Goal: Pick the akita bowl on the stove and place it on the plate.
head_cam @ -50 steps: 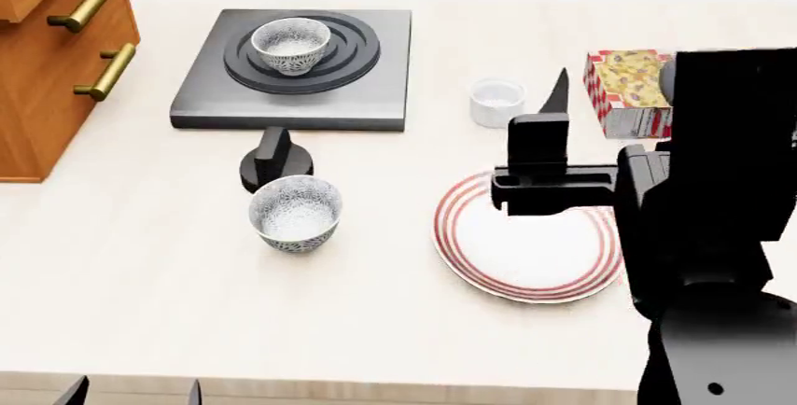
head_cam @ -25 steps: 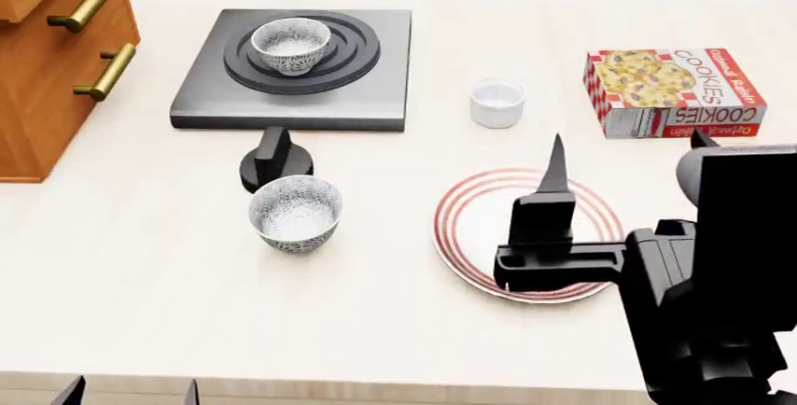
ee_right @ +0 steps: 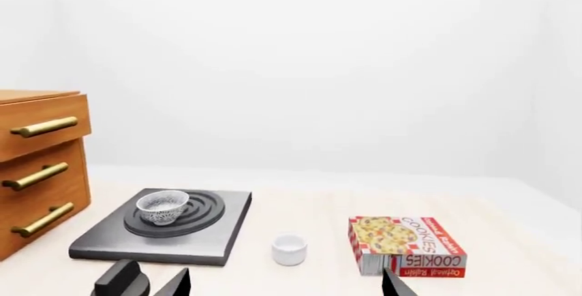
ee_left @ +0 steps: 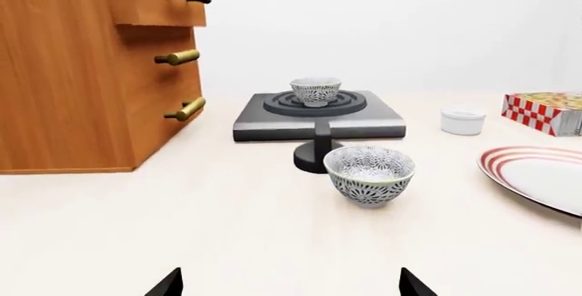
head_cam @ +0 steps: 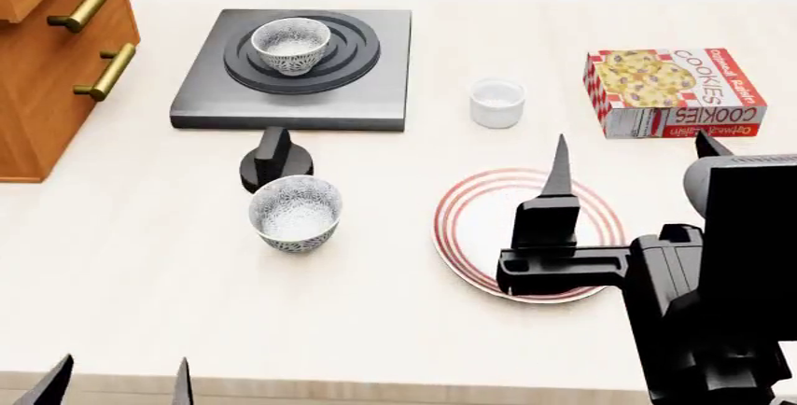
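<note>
Black right end effector (head_cam: 629, 158) (fingers apart), above plate (head_cam: 480, 228)

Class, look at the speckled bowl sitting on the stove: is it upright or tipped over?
Upright. The akita bowl rests on the stove burner rings with its rim level and opening facing up; the left wrist view shows the same.

Right arm: extends forward at the right side of the head view, its black links filling the lower right corner. Right pincer (head_cam: 629, 158): jaws spread wide apart, nothing held; both pointed fingertips (head_cam: 557, 164) aim forward, away from the robot. Left pincer (head_cam: 118, 379): only its two fingertips show, at the bottom left edge of the head view, parted and empty. Left arm: out of view
</note>
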Robot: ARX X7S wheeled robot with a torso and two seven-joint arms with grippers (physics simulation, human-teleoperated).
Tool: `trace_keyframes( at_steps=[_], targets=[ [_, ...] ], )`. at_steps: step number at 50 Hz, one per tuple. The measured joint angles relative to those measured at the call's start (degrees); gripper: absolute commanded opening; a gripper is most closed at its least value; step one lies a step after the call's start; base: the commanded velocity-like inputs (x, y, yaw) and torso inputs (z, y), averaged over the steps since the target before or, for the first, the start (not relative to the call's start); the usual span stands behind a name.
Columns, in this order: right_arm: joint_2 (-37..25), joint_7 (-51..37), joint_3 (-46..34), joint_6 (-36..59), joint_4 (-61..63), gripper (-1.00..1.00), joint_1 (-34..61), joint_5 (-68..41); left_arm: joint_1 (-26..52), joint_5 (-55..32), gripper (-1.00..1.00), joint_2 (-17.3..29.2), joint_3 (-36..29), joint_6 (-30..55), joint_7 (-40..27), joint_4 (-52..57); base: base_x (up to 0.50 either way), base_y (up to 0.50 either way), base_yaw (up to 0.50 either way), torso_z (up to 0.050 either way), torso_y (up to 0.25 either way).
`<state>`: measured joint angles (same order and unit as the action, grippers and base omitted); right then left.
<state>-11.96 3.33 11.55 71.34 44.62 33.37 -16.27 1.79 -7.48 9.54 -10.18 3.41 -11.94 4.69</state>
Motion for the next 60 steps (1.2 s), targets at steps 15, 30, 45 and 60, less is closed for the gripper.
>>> trace_keyframes(
  at_steps=[15, 30, 45, 60],
  targets=[
    [-0.04, -0.32, 0.17, -0.74, -0.25, 1.0, -0.29, -0.44, 9.82, -0.97, 1.0, 1.4, -0.58, 12.95, -0.54, 6.76, 0.0, 0.0, 0.0, 0.0, 0.0],
    [-0.07, -0.56, 0.29, -0.87, -0.51, 1.0, -0.35, -1.08, 22.18, -2.07, 1.0, 1.37, -0.83, 23.84, -0.75, 3.87, 0.0, 0.0, 0.0, 0.0, 0.0],
    [-0.21, -1.11, 0.22, -0.87, -0.9, 1.0, -0.3, -1.43, 32.16, -2.94, 1.0, 0.73, -1.17, 30.68, -0.84, -0.81, 0.0, 0.0, 0.0, 0.0, 0.0],
    [-0.32, -1.42, 0.4, -0.99, -0.98, 1.0, -0.34, -2.01, 35.71, -3.76, 1.0, 0.76, -1.54, 33.93, -0.97, -1.8, 0.0, 0.0, 0.0, 0.0, 0.0]
  ],
)
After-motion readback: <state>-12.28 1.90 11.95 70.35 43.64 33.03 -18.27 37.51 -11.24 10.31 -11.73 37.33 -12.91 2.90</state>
